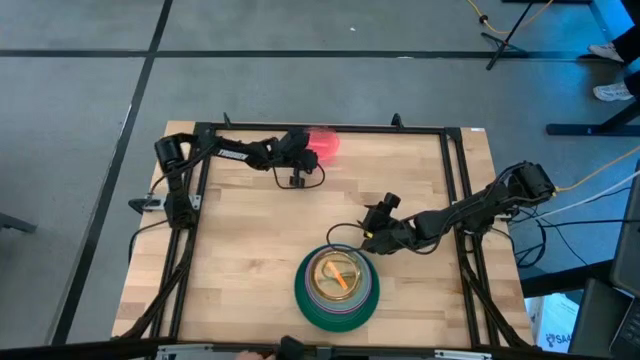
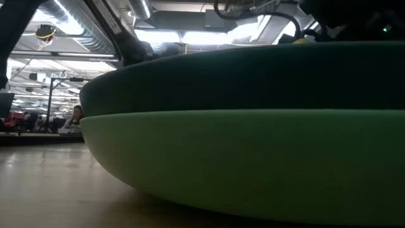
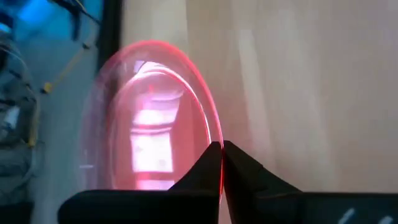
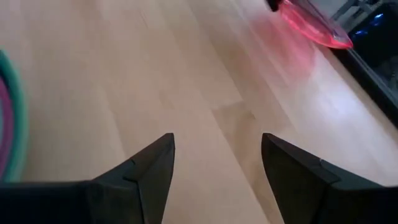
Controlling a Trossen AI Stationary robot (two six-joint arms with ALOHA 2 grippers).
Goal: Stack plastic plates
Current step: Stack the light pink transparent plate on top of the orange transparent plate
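Note:
A stack of plates (image 1: pixel 337 288) stands near the table's near edge, with wide green plates at the bottom, magenta and grey-blue rims inside, and a translucent orange plate (image 1: pixel 335 275) on top. In the low view the mint plate (image 2: pixel 253 164) rests on the table under the dark green one (image 2: pixel 253 76). The pink-red plate (image 1: pixel 326 143) is by the far edge, in my left gripper (image 1: pixel 310 152), which is shut on it. My right gripper (image 1: pixel 366 238) hangs open just beyond the stack's far right side and holds nothing. My left gripper (image 3: pixel 222 155) pinches the pink-red plate's rim (image 3: pixel 214 134) between its two fingertips, at the edge of the plate nearest the arm. The plate (image 3: pixel 149 118) sits tilted in the hold. Whether its other edge touches the table, I cannot tell.
A black frame (image 1: pixel 320 128) runs along the table's far edge and both sides. Bare wood (image 1: pixel 260 220) lies between the pink-red plate and the stack. The right wrist view shows the stack's rim (image 4: pixel 9 124) beside the open fingers and the pink-red plate (image 4: pixel 314 25) farther off.

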